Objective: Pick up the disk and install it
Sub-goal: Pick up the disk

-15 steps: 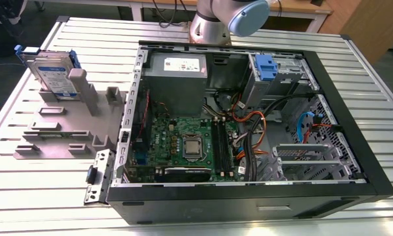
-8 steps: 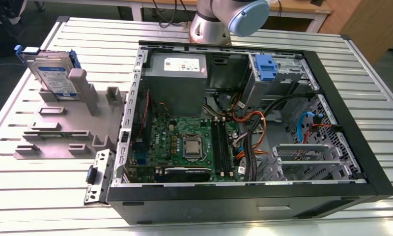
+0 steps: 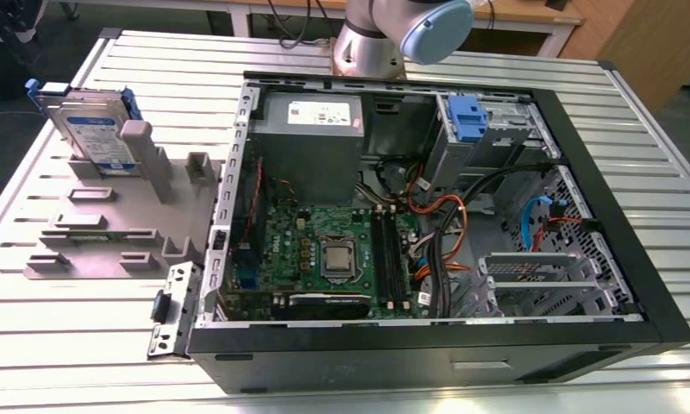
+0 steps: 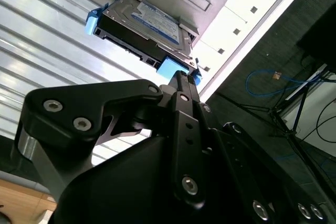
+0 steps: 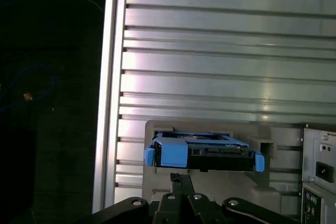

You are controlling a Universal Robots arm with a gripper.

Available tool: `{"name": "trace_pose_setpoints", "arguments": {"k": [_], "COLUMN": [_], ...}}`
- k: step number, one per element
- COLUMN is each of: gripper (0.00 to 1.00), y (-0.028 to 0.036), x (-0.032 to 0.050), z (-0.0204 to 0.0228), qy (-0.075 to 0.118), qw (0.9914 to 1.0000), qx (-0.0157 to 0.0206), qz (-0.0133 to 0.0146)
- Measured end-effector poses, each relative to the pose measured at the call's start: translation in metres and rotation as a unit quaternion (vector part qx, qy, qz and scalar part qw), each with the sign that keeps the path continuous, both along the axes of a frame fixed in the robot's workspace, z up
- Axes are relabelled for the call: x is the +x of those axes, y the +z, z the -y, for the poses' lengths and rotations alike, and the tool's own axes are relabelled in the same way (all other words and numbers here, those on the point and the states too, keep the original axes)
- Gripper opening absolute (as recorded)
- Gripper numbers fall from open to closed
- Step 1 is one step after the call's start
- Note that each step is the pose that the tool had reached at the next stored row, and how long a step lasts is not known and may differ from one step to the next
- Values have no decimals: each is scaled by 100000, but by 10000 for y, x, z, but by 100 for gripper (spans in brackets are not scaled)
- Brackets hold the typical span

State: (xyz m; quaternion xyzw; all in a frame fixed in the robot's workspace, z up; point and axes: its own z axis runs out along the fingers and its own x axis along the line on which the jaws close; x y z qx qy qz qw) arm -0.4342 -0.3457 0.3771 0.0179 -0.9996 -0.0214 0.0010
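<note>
Disk (image 3: 97, 138) upright in grey stand (image 3: 103, 233), exterior view's left. Gripper (image 4: 182, 78) aimed at it, pincer pressed together, empty. Risk: approaching like this knocks the disk askew.

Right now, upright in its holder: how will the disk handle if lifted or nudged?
Likely stiff: the disk is a metal slab in a blue frame. Probably heavy for its size. Standing on edge in the grey holder, it might tip if nudged.
</note>
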Motion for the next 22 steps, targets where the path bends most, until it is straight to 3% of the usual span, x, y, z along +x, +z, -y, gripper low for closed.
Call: {"name": "trace_pose_setpoints", "arguments": {"k": [22], "gripper": [11], "y": [0], "x": [0], "z": [0], "qy": [2986], "qw": [99955], "qx": [0], "qz": [2]}}
